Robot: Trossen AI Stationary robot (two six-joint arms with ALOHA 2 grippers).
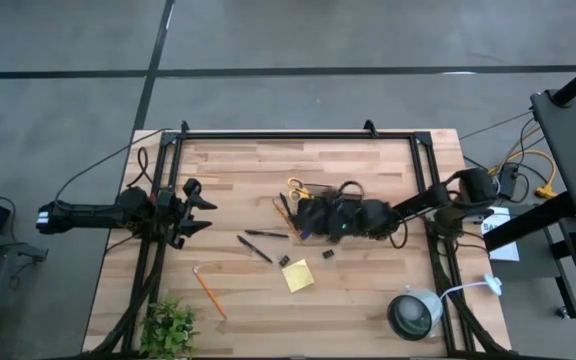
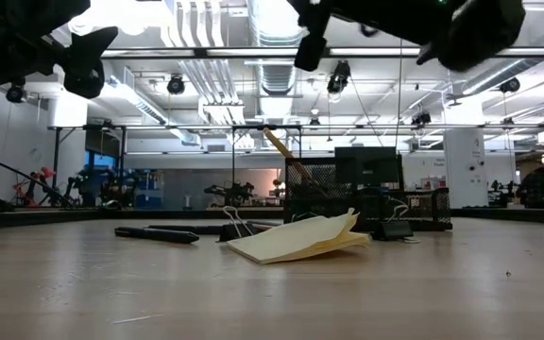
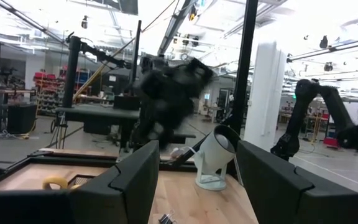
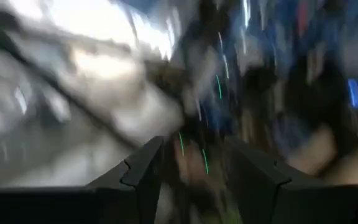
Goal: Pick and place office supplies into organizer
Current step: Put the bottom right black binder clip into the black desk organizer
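Black mesh marks the organizer [image 1: 313, 213], which sits mid-worktop almost directly under the right tool [image 1: 320, 222], that arm reaching in from the right edge. In the right wrist view the fingers stand spread with nothing clearly between them. The loose supplies lie on the left tool's side of the organizer: two thin black pens [image 1: 256, 243] with long axes slanting across the boards, the yellow sticky-note pad [image 1: 298, 276] nearer the front, and an orange pencil [image 1: 209, 289] farther toward the plant [image 1: 168, 327]. The right arm is the nearer to pens and pad; the left tool [image 1: 200, 212], spread and empty, waits by the left rail. The pale wooden worktop [image 1: 368, 160] is flat; a workshop hall lies beyond.
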